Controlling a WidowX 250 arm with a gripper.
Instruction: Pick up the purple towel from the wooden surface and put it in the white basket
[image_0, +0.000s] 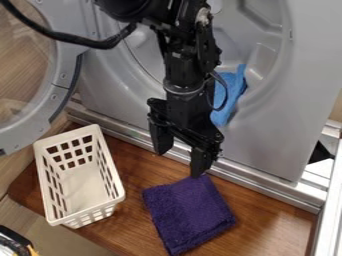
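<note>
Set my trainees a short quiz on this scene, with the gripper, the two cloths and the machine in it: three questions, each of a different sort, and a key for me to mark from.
1. True or false: the gripper has its fingers apart and holds nothing between them.

2. Multiple choice: where does the folded purple cloth lie?
A. In the white basket
B. On the wooden surface
C. Over the open door

3. Fill in the missing word: the blue cloth hangs at the lower edge of the grey machine's round ____.

Key: 1. True. 2. B. 3. Opening.
</note>
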